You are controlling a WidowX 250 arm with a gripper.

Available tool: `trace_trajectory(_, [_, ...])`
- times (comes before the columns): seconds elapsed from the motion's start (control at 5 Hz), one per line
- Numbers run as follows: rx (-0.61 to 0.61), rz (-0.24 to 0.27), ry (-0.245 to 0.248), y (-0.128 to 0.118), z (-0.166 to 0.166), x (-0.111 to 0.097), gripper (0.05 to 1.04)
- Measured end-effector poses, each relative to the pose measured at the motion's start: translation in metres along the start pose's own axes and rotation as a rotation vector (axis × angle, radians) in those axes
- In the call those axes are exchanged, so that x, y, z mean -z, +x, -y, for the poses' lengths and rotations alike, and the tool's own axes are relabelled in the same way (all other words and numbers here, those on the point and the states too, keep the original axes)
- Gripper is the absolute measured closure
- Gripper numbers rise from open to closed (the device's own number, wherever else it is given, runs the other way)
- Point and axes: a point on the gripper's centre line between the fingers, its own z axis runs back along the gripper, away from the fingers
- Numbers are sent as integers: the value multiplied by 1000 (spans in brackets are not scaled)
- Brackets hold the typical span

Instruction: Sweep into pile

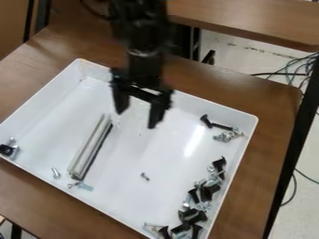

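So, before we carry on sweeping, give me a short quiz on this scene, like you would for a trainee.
1. True or false: the gripper is open above the white tray.
2. Where in the picture is the biggest cluster of hardware? A: the tray's left corner. B: along the tray's lower right side. C: the tray's middle.
3. Fill in: the small lone screw lies to the picture's ____ of the silver bar.
Key: 1 true; 2 B; 3 right.

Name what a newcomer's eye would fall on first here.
The black gripper, hanging open over the white tray. Next, the long metal bar lying in the tray's left half in view, then the black-and-silver hardware cluster along its right wall.
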Motion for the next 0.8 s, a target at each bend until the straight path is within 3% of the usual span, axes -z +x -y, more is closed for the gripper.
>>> trace_trajectory(0.8, [20, -8, -1, -1, 5, 2, 84])
